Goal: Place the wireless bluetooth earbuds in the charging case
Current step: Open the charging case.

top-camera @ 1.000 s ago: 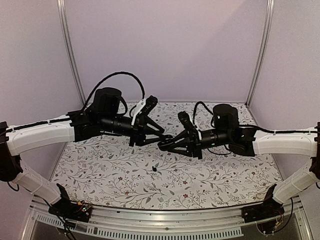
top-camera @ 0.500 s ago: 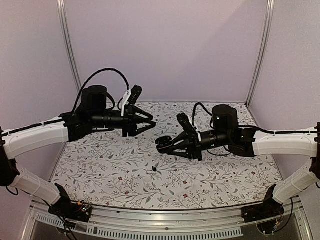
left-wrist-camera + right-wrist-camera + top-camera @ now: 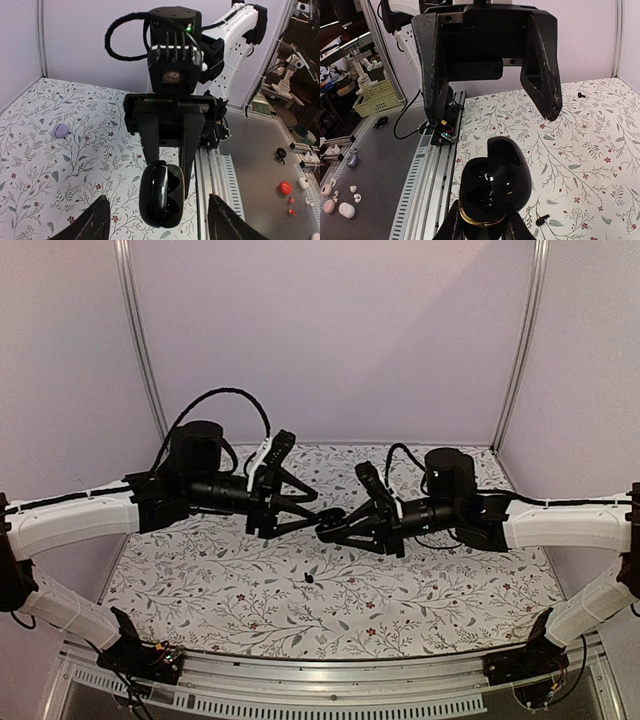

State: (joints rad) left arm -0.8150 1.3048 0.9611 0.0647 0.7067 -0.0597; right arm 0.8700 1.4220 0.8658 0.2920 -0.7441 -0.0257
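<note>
Case in right tool at left tool's spread tips, above cloth centre

Top view: high, looking down on table. Wrist views: close, facing each other, sharing charging case.

The charging case is sitting between the right gripper's fingers, just ahead of the left gripper's spread fingers. One earbud is lying on the cloth below both fingertips.
</note>
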